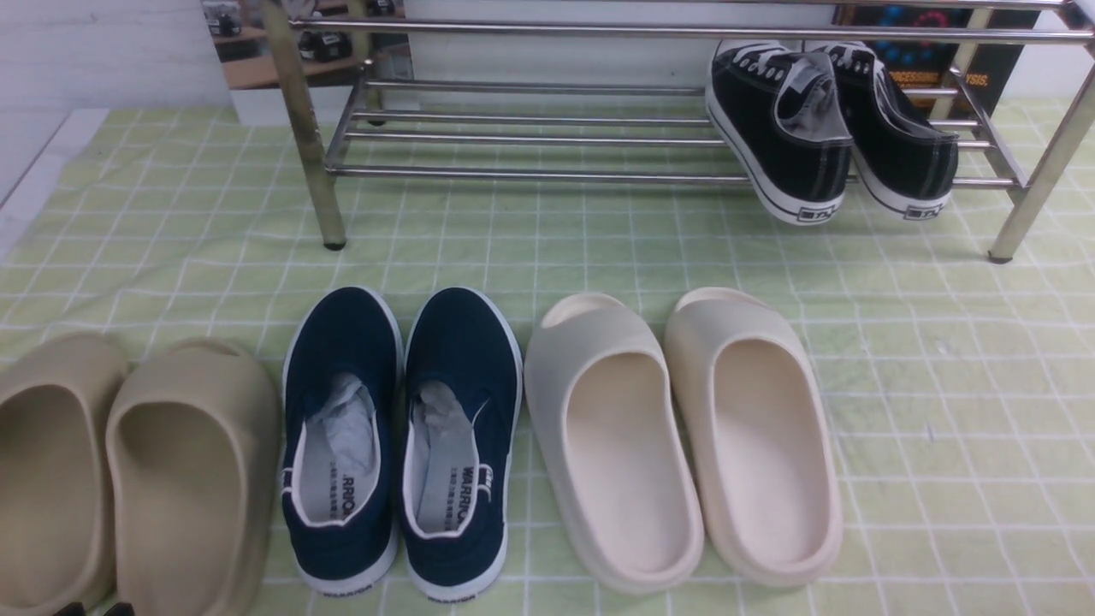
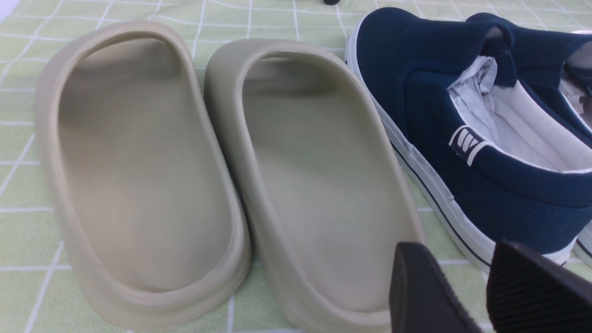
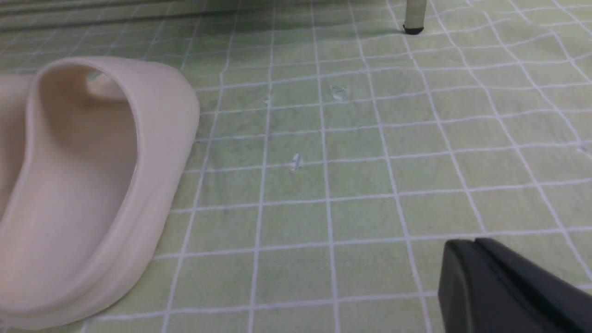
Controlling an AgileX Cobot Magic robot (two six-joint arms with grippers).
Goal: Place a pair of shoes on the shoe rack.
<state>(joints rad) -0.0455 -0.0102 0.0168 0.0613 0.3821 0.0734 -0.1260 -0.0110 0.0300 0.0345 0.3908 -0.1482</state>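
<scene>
The left gripper point(image 2: 481, 286) is seen low at the bottom right of its wrist view, its two dark fingers point(image 2: 425, 291) parted by a narrow gap and holding nothing, poised just above the heel of a tan slide. Two small dark tips at the bottom left edge of the front view are likely the same gripper. The right gripper point(image 3: 476, 277) is shown at the bottom right of its own view with the fingers pressed together and empty, held over bare green checked cloth point(image 3: 351, 185). The pair of shoes point(image 1: 825, 128), two black sneakers with white laces, is pictured at the upper right of the front view, resting tilted on the lower bars of the shoe rack point(image 1: 530, 137), heels overhanging the front bar and side by side. Six other pieces of footwear are lined along the lower half of the frame: two tan slides point(image 1: 128, 470) at lower left, two navy slip-ons point(image 1: 402, 436) at centre left, two cream slides point(image 1: 684, 436) at centre. The rack's shelf is left unoccupied across its left and middle span. Open cloth is seen at the lower right, between the cream slides and the frame's right edge, and in the strip between the row and the rack's legs.
</scene>
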